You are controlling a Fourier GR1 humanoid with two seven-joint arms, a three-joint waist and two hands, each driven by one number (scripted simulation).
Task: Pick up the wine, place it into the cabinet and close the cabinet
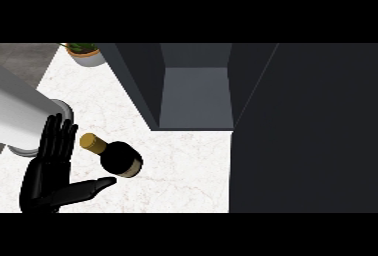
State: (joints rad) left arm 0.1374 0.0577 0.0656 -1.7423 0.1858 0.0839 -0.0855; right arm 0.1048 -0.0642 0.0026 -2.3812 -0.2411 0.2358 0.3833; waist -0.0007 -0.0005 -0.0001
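The wine (114, 156) is a dark bottle seen from almost straight above — a black, rounded body with a pale band at its lower right edge and a gold-capped neck pointing up and to the left. It stands on the desk (184, 170) near the lower left of the view, apart from the cabinet (196, 95) and just right of the left hand (48, 175).

That hand shows at the lower left with its fingers (57, 137) straight and pointing away from the robot, thumb spread out to the right below the bottle; it holds nothing, and a thin gap seems to separate it from the bottle. The right hand does not appear.

The desk is white marble with faint veining. The cabinet is dark grey and stands open, its grey interior floor showing between two side walls, with a broad dark panel (apparently its door) filling the right side. At the left edge sits a white and grey object (26, 122) — its kind cannot be told. A potted plant (85, 52) stands in the far left corner.
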